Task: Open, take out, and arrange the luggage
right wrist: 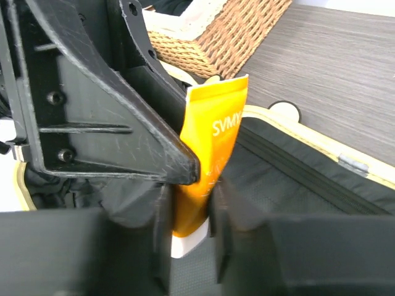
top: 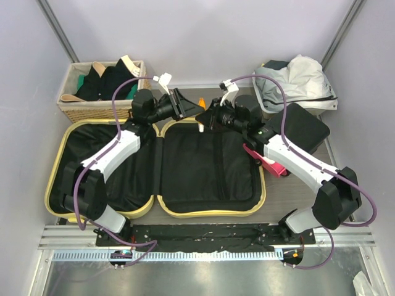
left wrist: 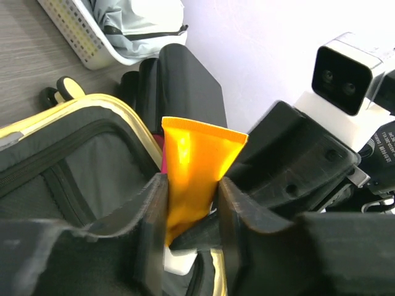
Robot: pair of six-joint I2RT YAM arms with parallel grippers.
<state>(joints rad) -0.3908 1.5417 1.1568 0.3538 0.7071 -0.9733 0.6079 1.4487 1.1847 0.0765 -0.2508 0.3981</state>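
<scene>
Grey table (top: pixel 290 198) bears the luggage (top: pixel 207 176), open beneath me. My left gripper (left wrist: pixel 190 203) and right gripper (right wrist: pixel 188 228) both pinch the orange tube (left wrist: pixel 197 154) (handover, I judge); release one only once the other holds.

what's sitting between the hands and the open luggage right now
Only the orange tube, pinched by both the left hand and the right hand over the far edge of the luggage. Nothing else visible lies between them and it.
</scene>
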